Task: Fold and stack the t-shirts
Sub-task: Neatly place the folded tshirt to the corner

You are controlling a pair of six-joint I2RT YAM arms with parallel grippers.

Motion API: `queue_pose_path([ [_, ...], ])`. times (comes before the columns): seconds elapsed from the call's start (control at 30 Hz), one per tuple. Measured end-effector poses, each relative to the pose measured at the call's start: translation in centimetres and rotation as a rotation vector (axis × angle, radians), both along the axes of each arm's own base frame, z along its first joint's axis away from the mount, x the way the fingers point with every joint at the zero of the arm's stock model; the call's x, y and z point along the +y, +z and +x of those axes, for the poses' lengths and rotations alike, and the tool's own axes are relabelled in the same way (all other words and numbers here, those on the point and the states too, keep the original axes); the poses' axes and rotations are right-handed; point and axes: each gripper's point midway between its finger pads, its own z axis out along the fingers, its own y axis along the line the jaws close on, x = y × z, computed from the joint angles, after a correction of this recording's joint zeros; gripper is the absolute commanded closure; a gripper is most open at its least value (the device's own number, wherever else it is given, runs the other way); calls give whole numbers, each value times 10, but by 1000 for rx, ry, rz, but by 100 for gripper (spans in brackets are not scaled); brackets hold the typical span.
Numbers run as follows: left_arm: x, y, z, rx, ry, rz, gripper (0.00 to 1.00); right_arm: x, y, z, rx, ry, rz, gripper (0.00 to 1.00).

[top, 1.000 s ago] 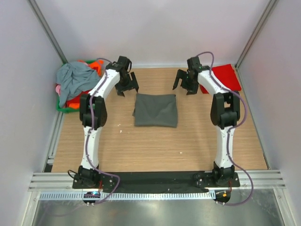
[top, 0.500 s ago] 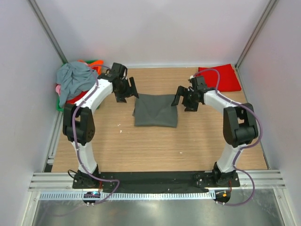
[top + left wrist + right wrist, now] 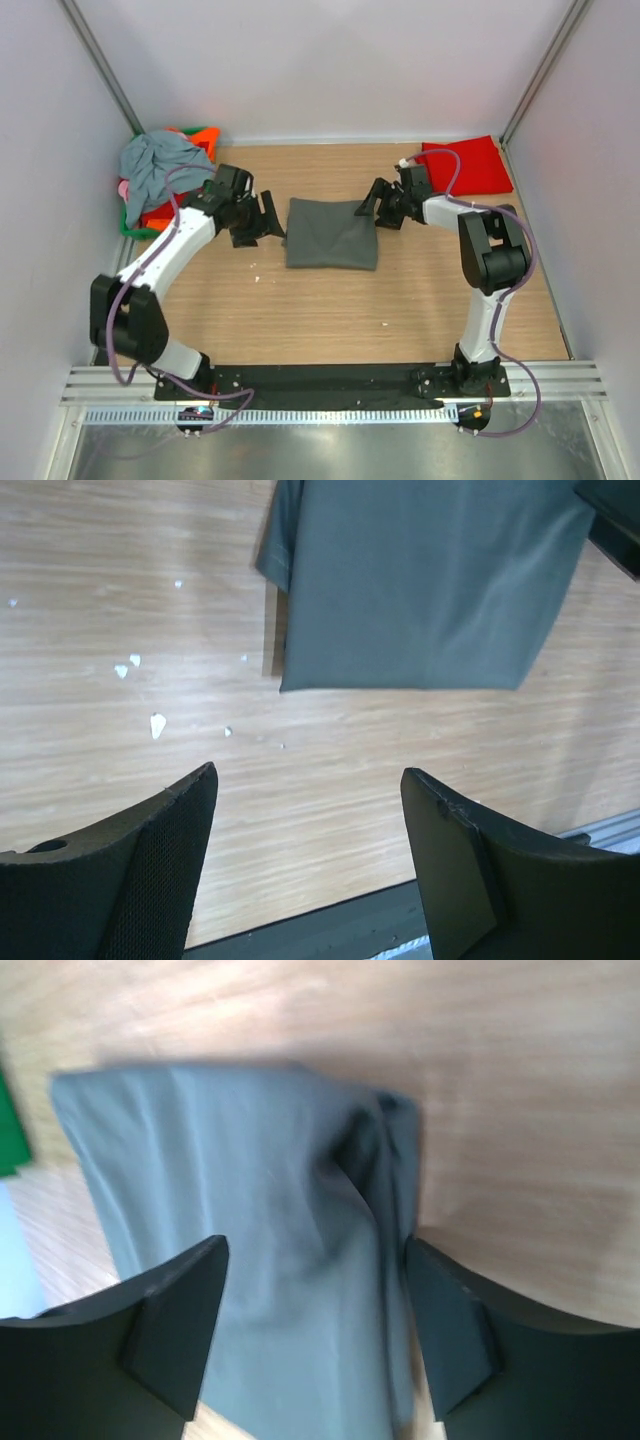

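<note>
On the wooden table (image 3: 330,310) the folded charcoal t-shirt (image 3: 332,233) lies mid-board as a near-square slab. Every other place is read from it. A heap of unfolded t-shirts, blue-grey (image 3: 155,165) on top, sits in the green basket (image 3: 128,228) far to its left, and the red t-shirt (image 3: 470,165) lies flat off its far right corner. The left gripper (image 3: 262,218) hovers just beside its left edge, jaws wide and empty. The right gripper (image 3: 372,200), equally spread and empty, hangs over its far right corner, so it looks the nearer to a grasp.
</note>
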Motion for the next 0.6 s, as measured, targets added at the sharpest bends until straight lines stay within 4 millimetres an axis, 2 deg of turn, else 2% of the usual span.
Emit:
queue_pose_path([
  [0.03, 2, 6, -5, -19, 1, -5, 25, 3, 0, 3, -9, -7, 13, 29],
  [0.07, 4, 13, -12, -41, 2, -10, 24, 8, -1, 7, -22, -18, 33, 40],
  [0.13, 9, 19, -21, -65, 6, -11, 24, 14, -4, 11, -35, -39, 62, 54],
  [0.17, 12, 21, -26, -76, 10, -6, 24, 19, -7, 11, -38, -45, 87, 67],
  [0.23, 19, 20, -37, -80, 18, 8, 24, 24, -14, 9, -39, -61, 124, 82],
  [0.27, 23, 19, -44, -77, 22, 17, 24, 26, -17, 7, -34, -67, 145, 93],
  [0.3, 27, 18, -49, -78, 28, 28, 24, 28, -19, 6, -35, -72, 166, 98],
  [0.6, 61, 15, -92, -101, 80, 119, 24, 30, -16, 6, 2, -91, 199, 99],
])
